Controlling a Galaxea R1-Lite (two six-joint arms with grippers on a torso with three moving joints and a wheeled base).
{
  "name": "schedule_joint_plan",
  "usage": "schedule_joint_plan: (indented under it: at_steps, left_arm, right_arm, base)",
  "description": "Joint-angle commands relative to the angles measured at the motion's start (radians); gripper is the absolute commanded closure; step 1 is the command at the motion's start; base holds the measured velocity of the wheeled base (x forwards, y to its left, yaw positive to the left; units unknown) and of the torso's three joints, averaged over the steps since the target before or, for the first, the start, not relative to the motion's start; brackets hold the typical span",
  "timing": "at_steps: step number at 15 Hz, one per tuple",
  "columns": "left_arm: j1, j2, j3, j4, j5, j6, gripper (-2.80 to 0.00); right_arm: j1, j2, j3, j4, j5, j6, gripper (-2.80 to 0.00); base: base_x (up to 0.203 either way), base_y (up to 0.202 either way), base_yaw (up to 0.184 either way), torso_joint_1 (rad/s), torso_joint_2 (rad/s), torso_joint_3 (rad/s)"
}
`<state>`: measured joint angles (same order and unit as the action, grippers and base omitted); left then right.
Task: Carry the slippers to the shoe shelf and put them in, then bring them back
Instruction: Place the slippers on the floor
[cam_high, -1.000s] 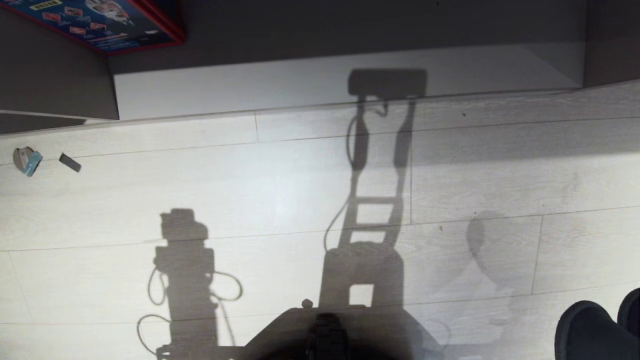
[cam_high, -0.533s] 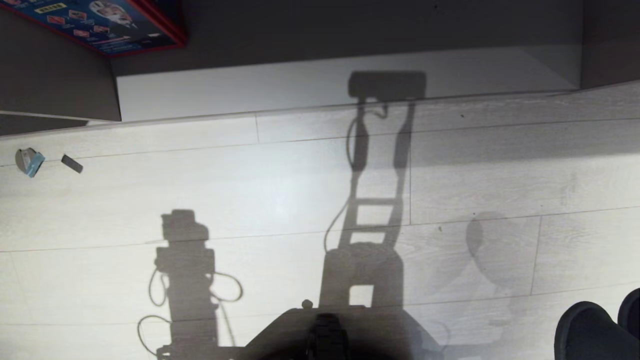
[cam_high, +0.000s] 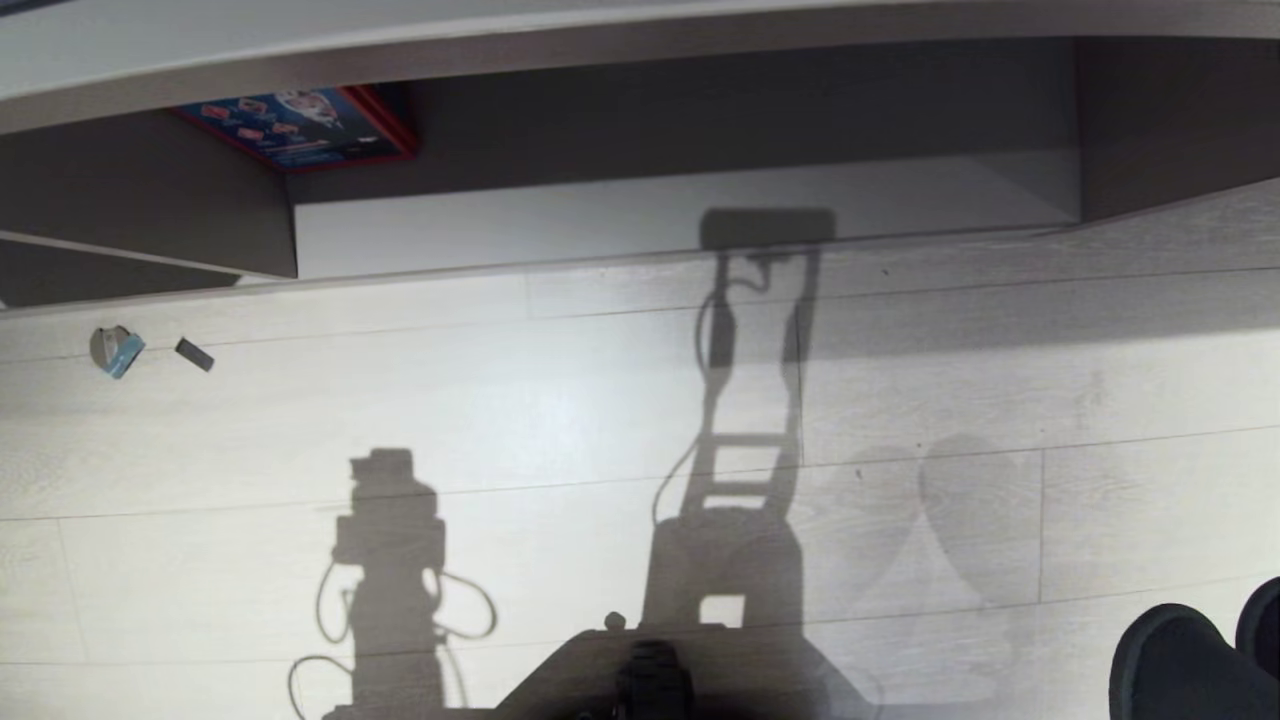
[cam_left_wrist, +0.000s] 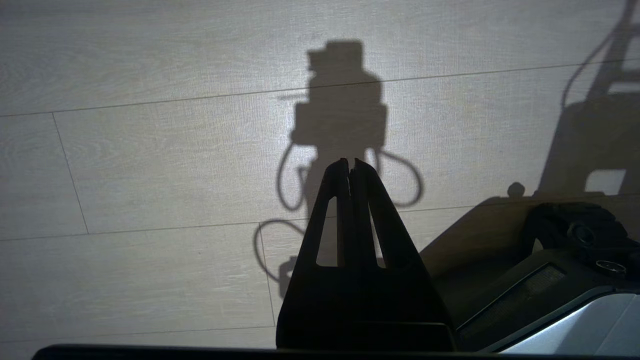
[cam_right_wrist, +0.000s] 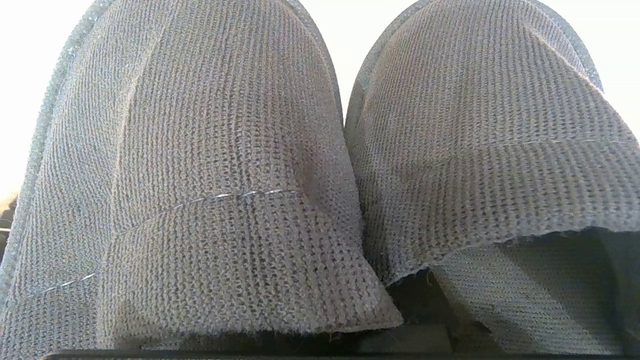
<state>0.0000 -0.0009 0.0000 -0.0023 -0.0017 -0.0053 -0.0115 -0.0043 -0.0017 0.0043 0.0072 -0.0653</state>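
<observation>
The slippers (cam_right_wrist: 320, 165), a grey coarse-knit pair side by side, fill the right wrist view, right fingers closed on them; left fingers (cam_left_wrist: 350, 172) closed, empty, over the floor (cam_left_wrist: 150, 150).

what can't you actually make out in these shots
- Right gripper: its jaws are hidden in the right wrist view by the pair of grey knitted slippers filling the frame.
- Slippers in the head view: only two dark toes show, cut off by the corner.
- Red-edged blue printed box: partly hidden under the furniture top; print too small.
- Small blue-and-grey scrap on the floor: too small to identify.
</observation>
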Motion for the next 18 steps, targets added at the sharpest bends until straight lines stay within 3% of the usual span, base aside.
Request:
schedule_joint_plan:
  at_steps: [1,18]
  left_arm:
    - [0.000,0.001,0.000,-0.001,0.000,-0.001,0.00]
    - [0.000,0.001,0.000,-0.001,0.000,-0.001,0.00]
  right_arm:
    - [0.001,0.004,0.002,0.000,0.000,-0.001,0.00]
    - [0.001,0.004,0.000,0.000,0.000,0.002,0.00]
  base:
    - [0.000,0.000,0.000,0.002,0.01,0.193]
    - [0.000,0.000,0.000,0.003,0.00,0.202]
